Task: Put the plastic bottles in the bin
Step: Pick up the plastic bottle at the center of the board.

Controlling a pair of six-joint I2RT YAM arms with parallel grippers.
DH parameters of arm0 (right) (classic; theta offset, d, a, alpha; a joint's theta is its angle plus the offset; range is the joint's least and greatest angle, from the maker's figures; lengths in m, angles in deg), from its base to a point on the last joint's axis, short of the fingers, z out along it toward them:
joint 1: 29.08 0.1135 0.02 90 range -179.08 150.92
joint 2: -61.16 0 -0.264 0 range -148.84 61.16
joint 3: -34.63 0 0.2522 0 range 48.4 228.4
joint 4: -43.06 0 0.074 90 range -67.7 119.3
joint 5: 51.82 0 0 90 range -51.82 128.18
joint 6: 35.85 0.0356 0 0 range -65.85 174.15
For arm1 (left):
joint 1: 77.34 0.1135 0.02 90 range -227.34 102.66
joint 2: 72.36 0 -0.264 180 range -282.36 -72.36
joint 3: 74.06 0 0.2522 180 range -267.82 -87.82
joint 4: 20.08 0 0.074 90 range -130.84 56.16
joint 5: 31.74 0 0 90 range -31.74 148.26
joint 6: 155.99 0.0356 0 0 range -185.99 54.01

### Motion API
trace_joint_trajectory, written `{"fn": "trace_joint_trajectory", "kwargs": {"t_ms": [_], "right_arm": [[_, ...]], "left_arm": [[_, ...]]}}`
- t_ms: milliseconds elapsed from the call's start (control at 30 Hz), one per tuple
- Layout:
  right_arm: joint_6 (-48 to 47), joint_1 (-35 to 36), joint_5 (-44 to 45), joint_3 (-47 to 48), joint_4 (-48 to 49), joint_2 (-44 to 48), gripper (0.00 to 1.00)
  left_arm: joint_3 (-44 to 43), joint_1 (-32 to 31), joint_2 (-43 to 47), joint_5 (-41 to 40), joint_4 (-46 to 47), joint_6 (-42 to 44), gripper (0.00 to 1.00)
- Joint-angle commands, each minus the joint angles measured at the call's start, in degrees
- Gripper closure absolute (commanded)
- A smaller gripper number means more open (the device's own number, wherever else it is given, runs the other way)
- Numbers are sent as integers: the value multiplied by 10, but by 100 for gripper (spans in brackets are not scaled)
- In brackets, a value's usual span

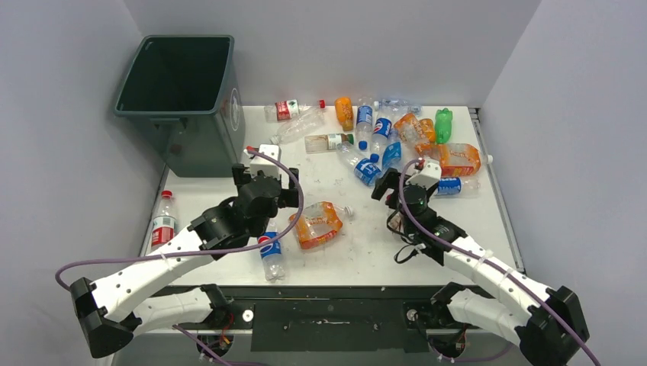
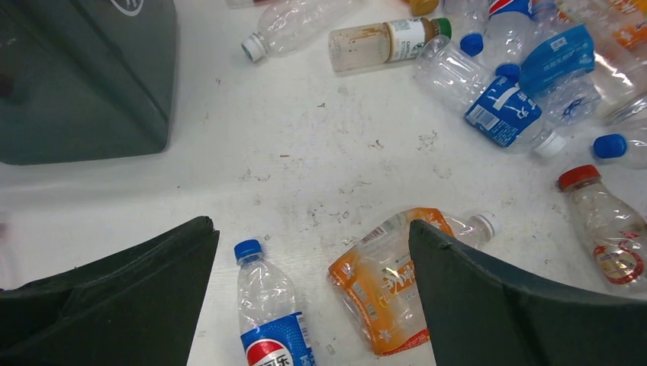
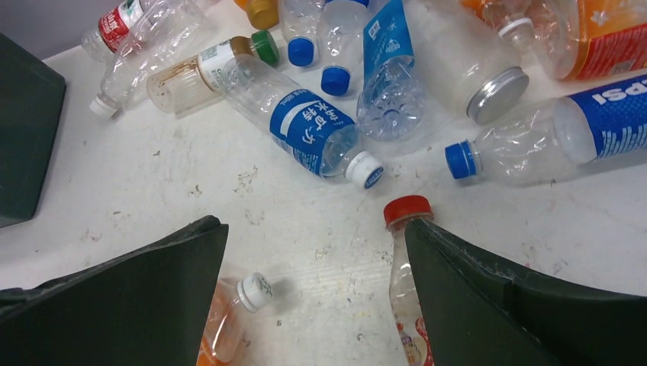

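— Fingers first. What have you got?
— Left gripper [image 2: 311,229]: spread wide, nothing between the fingers. It hangs over the table [image 1: 358,244]. A Pepsi bottle [image 2: 267,316] lies at lower centre of my left wrist view, and a crushed orange bottle [image 2: 381,286] sits just right of it. Right gripper [image 3: 314,225]: wide too, and empty. A red-capped bottle [image 3: 402,274] lies along its right finger. Touching or not, I cannot tell.
— Further out?
— Main heap of plastic bottles [image 1: 389,137] sits upper centre-right in the top view. All are on their sides, many touching. One red-label bottle [image 1: 162,225] lies alone at the table's left edge.
— Bin?
— Bin [image 1: 202,145] stands upright in the upper left of the top view, at the table's far left corner, well apart from the heap. I see no bottle inside. Its floor is dark, so I won't swear to it.
— Progress?
— My reading: barely begun, if at all. About twenty bottles lie on the table, none gripped. A first pick is what remains to start. The two under my left fingers look the handiest for the bin.
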Motion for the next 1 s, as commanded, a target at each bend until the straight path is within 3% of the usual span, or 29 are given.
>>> {"fn": "trace_joint_trajectory", "kwargs": {"t_ms": [0,167,300,400,600,967], "right_arm": [[47,-3,-23,-18,-26,71,10],[-11,-3,-21,-39,-6,122,10],[-19,-5,35,-23,-75,110,10],[-3,-15,77,-14,-118,100,10],[-11,-101,-23,-28,-108,61,9],[20,-105,-117,-24,-107,-82,10]], "left_arm": [[0,-1,-11,-10,30,-10,4],[19,0,1,-10,62,7,4],[51,3,43,40,77,99,4],[62,10,71,38,87,106,4],[64,22,107,115,81,96,4],[58,20,111,142,65,101,4]]}}
